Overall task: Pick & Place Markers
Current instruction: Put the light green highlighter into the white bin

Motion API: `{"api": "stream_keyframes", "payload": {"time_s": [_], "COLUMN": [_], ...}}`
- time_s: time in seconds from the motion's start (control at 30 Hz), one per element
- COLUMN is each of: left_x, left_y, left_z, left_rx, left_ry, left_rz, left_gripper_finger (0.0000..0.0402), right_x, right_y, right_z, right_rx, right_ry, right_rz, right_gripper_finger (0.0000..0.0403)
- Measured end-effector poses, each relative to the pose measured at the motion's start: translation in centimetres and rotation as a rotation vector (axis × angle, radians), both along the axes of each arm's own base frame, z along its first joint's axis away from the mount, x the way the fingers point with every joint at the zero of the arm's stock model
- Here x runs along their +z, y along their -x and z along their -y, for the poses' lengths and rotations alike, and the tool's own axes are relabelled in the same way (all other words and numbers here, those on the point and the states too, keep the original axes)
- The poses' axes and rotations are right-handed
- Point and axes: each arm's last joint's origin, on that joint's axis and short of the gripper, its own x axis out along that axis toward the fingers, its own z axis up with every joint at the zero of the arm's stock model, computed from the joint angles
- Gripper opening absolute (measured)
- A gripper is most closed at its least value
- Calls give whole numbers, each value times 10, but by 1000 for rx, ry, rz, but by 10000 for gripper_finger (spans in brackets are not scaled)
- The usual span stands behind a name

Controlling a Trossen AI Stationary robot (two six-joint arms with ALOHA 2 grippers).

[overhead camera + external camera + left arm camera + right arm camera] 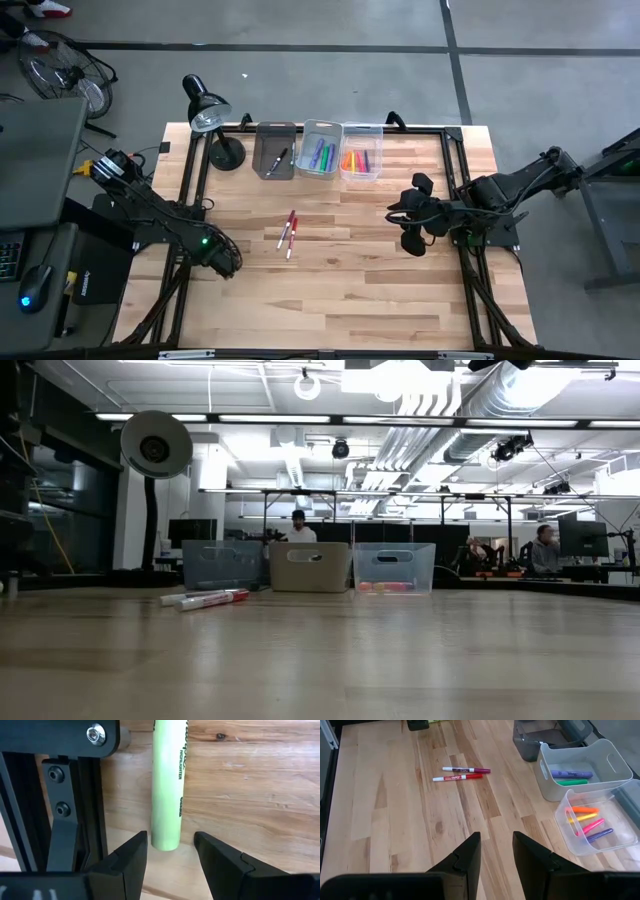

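Lime-green highlighter lies on the wood at your left gripper, lower left of the high view, fingers spread either side of its end. Two red markers lie mid-frame. Your right gripper hovers right of centre, fingers parted, empty.

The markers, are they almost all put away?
Mostly. Done: several markers lie in the clear bin, more in the white bin, one in the grey bin. In hand: the left gripper, fingers open, is around the tip of a lime highlighter on the table. Left: two red markers mid-table. The right gripper hangs empty.
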Motion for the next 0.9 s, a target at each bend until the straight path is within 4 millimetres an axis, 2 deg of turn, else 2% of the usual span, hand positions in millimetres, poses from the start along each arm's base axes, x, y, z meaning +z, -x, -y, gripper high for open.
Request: {"api": "stream_keyframes", "payload": {"time_s": [0.23,0.63,0.9], "left_x": [-1,0,-1], "left_y": [-2,-9,-13], "left_z": [-5,-26,-41], "left_rx": [29,53,-25], "left_ry": [-16,-68,-52], "left_rz": [-3,-31,-42], "left_gripper_finger": [175,175,175], "right_x": [0,0,0], "right_y": [0,0,0], "right_z": [0,0,0], "right_rx": [1,5,4], "right_ry": [1,-4,-7], "right_rz": [0,-2,-2], "right_gripper_finger": [103,103,103]}}
